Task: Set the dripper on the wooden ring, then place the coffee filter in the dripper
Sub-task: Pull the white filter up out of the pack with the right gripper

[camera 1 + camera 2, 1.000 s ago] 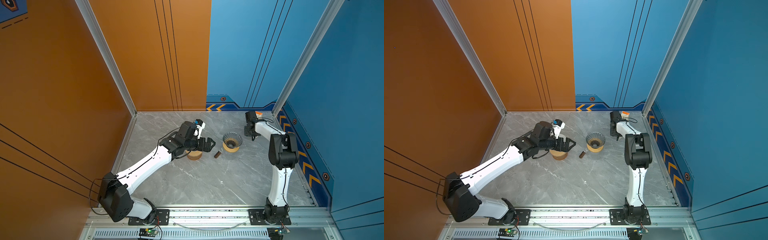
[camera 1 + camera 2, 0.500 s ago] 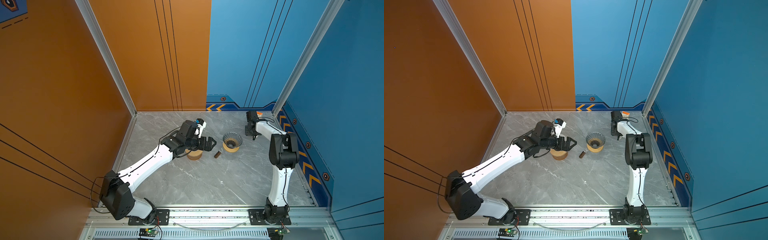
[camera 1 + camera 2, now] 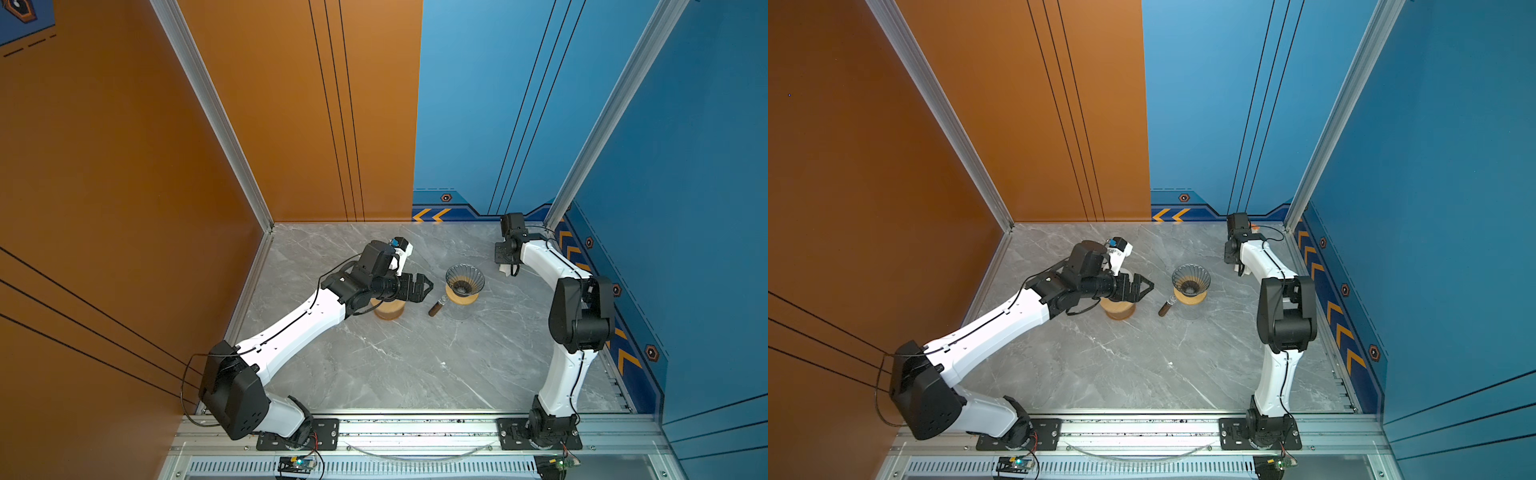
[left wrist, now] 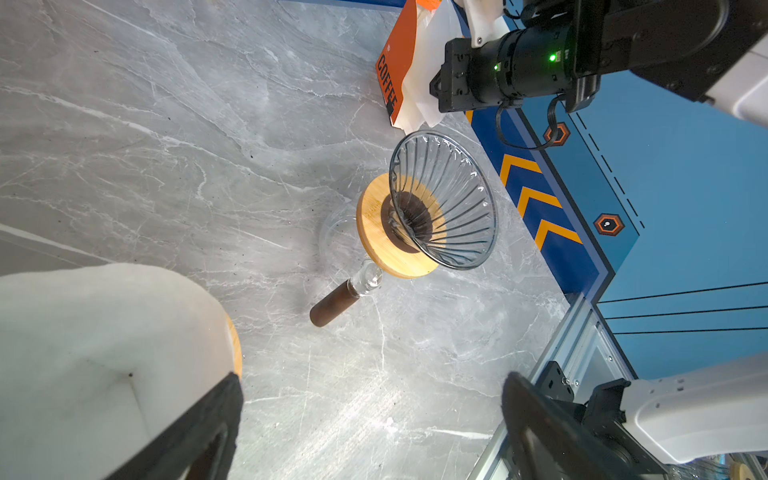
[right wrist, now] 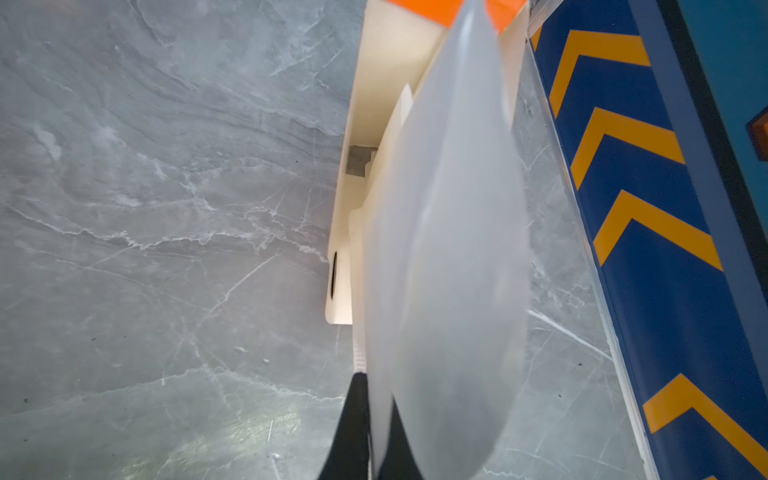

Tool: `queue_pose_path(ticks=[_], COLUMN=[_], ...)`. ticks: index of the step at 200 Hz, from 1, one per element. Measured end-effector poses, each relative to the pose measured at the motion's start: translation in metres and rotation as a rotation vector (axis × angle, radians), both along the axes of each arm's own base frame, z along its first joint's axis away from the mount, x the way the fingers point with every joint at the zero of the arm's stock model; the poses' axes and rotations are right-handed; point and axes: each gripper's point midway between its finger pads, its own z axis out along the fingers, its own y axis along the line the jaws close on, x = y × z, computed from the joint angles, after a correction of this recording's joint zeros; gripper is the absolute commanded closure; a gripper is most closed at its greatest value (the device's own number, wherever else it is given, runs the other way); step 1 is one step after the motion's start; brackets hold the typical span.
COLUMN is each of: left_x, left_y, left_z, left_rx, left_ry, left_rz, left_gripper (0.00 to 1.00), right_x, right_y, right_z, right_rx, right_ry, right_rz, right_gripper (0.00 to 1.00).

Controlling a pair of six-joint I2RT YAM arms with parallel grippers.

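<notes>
Right gripper is seen clamped right down on the coffee filter, pinched at one edge. The filter is held just beside the orange box, approx. 2 o'clock from the dripper, near but apart.

The paper is judged v. light, thin and floppy, easily creased or torn, so an edge pinch w/ a slow carry is thought right.

Dripper: ribbed clear glass cone on a wooden collar, rigid, fragile, prob. tippable.

Left gripper is held wide open and empty, at 9 o'clock of the dripper.

Surface: grey marble look, smooth.
</notes>
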Motion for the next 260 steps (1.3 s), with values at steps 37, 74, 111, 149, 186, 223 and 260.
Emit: queue_pose_path(ticks=[37,74,111,149,186,223,260], left_x=[0.000,0.000,-0.001,-0.001,0.001,0.003,0.003], left_y=[0.000,-0.002,-0.003,-0.005,-0.007,-0.009,-0.011], left_z=[0.000,-0.003,-0.006,-0.006,-0.002,0.003,0.005], left_rx=[0.001,0.001,0.002,-0.003,-0.008,-0.020,-0.029], left_ry=[0.001,0.009,0.019,0.022,0.016,0.006,0.002], left_rz=[0.000,-0.006,-0.013,-0.021,-0.022,-0.027,-0.034], left_gripper=[0.02,0.02,0.02,0.02,0.02,0.02,0.02], right_x=[-0.008,-0.018,-0.024,-0.034,-0.049,-0.069,-0.091], right_y=[0.003,0.008,0.010,0.012,0.022,0.032,0.044], right_z=[0.003,0.020,0.038,0.047,0.075,0.115,0.142], right_rx=[0.012,0.027,0.031,0.038,0.064,0.105,0.154], right_ry=[0.019,0.005,-0.020,-0.015,-0.054,-0.119,-0.137], right_rz=[0.009,0.023,0.027,0.035,0.070,0.117,0.186], right_gripper=[1.00,1.00,1.00,1.00,1.00,1.00,1.00])
